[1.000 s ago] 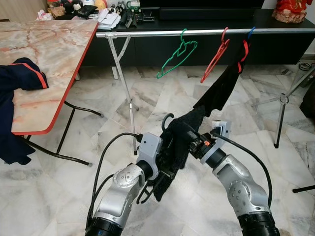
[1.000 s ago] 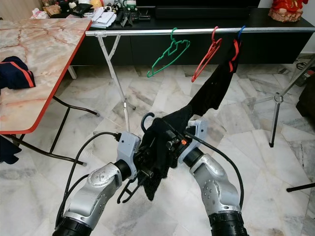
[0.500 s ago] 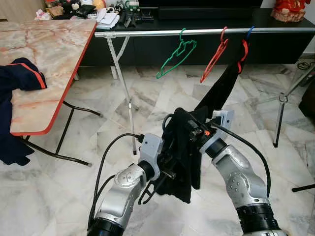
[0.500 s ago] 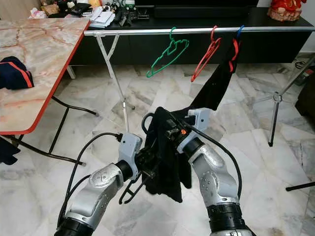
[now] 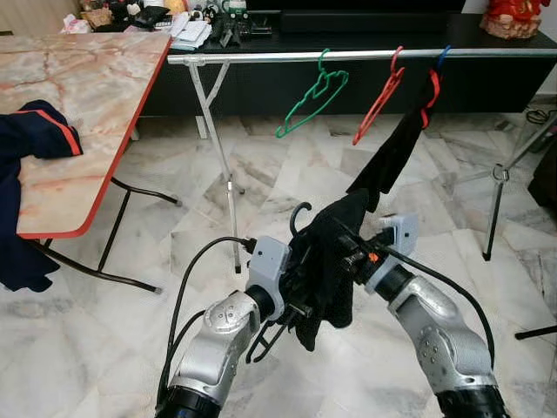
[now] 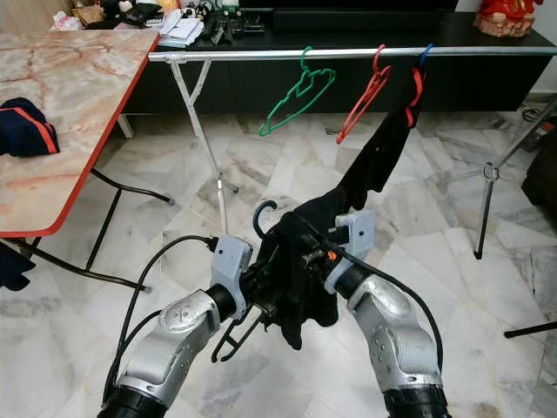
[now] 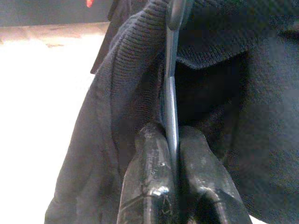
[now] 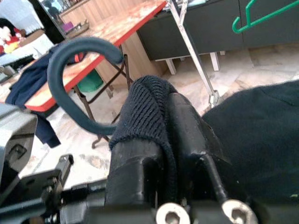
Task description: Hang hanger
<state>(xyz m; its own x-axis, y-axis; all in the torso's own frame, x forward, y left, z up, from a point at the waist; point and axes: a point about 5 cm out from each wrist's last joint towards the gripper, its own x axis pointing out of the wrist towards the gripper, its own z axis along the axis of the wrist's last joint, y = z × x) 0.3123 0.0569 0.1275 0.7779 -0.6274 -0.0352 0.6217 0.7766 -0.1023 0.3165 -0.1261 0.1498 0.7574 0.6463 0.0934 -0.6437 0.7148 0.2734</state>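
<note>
Black garment [image 5: 326, 261] bunched higher; rail [image 5: 348, 57] ahead holds hangers [image 5: 313, 96].

We observe a dark hanger [image 5: 298, 214], hook uppermost and curving away from the table side, carrying a black knitted garment [image 5: 329, 261] bunched over it. Its thin bar [image 7: 171, 107] stands upright, low before the rail [image 5: 365, 57], well apart from it.

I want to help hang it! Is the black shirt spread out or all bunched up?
Bunched up: the black shirt hangs crumpled between both grippers.
</note>
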